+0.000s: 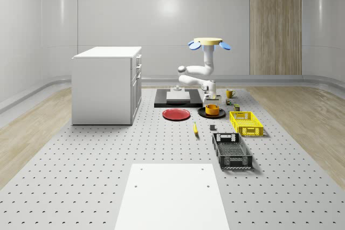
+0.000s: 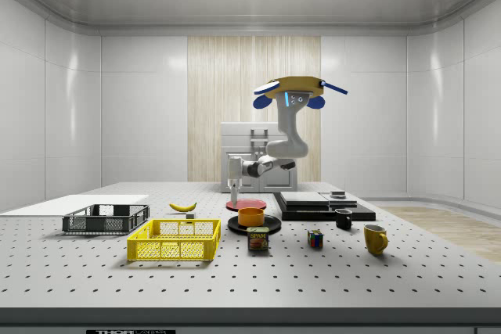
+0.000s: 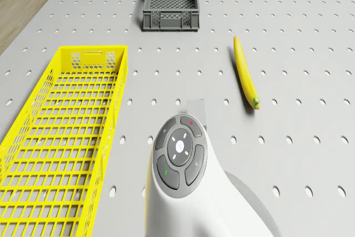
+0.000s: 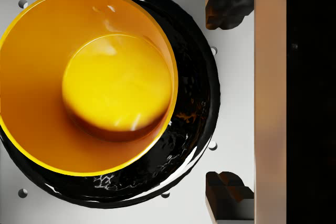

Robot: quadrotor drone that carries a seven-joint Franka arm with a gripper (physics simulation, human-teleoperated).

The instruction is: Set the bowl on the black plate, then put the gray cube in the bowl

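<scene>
The arm [image 2: 295,87] is hovering above the table [image 1: 81,176]; its gripper [image 4: 226,98], fingers spread wide and empty, is hanging just beside the bowl [image 4: 86,80] sitting on the black plate [image 4: 191,103].

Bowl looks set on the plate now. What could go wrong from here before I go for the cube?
1. The orange bowl sits about in the middle of the glossy black plate; a hard cube drop may shift it.
2. The hand hangs just beside the bowl, so a sideways move might clip it.
3. The small gray cube lies near the yellow mesh basket while the arm hovers above.

"SPAM" on the can [image 2: 258,238] (label small, just readable)
</scene>
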